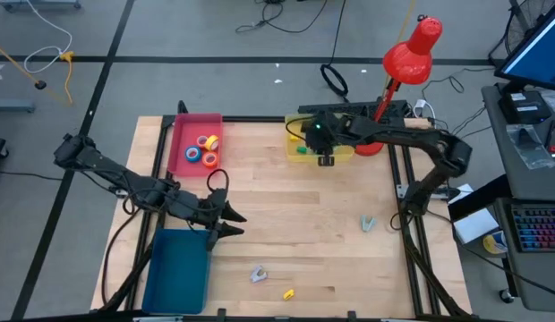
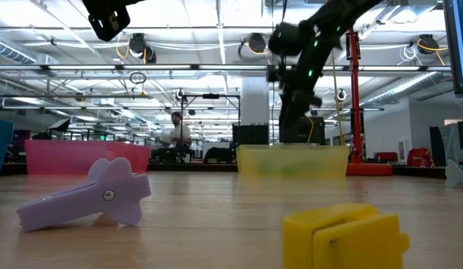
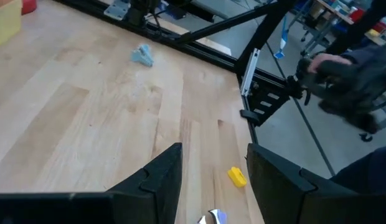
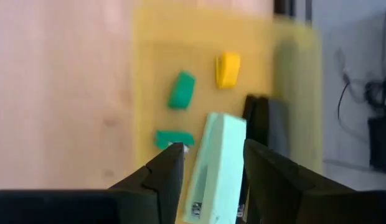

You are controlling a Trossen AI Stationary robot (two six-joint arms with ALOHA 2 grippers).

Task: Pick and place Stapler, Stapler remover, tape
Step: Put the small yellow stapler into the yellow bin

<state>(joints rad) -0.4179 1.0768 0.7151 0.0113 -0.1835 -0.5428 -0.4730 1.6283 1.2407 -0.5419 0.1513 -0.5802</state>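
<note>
A pale green stapler (image 4: 221, 143) lies in the yellow tray (image 1: 342, 154) with small green (image 4: 180, 90) and yellow (image 4: 228, 68) staplers. My right gripper (image 4: 213, 162) hangs open just above it, a finger on either side, nothing pinched. Tape rolls (image 1: 207, 148) lie in the pink tray (image 1: 183, 134). On the table lie a purple staple remover (image 1: 258, 274), a yellow one (image 1: 288, 292) and a blue-grey one (image 1: 369, 223). My left gripper (image 1: 234, 224) hovers open beside the blue bin (image 1: 177, 268), holding nothing.
A red desk lamp (image 1: 407, 58) stands just to the right of the yellow tray. Black frame rails (image 1: 403, 192) run along the table's sides. Bare wood lies between the trays and the staple removers. A person (image 2: 175, 134) sits far off in the room.
</note>
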